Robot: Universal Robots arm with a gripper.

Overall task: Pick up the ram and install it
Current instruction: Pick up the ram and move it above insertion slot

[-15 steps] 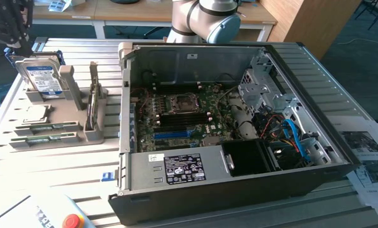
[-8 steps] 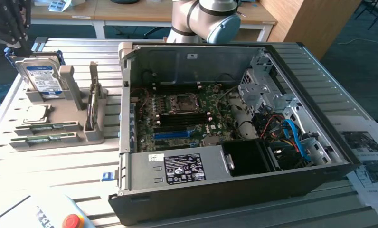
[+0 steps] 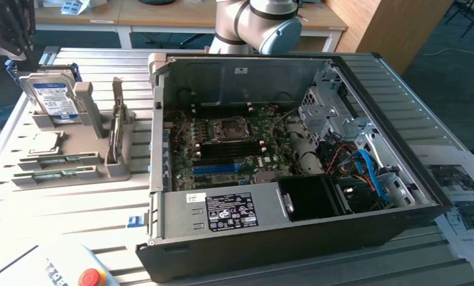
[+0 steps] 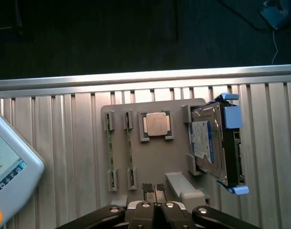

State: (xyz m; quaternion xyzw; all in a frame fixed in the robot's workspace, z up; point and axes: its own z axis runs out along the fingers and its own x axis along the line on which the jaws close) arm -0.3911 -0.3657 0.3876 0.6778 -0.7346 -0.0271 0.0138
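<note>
Two ram sticks, thin green boards, lie side by side in slots of a grey holder: one ram stick and the other. The exterior view has them at the holder's near end, one ram stick behind the other. My gripper hangs well above the holder with its fingertips pressed together and nothing between them. It appears as a dark shape at the exterior view's far left, above the holder's hard-drive end.
On the same holder sit a silver hard drive with a blue-white label and a square processor. An open computer case with its motherboard fills the middle. A teach pendant lies near the front; papers lie at the right.
</note>
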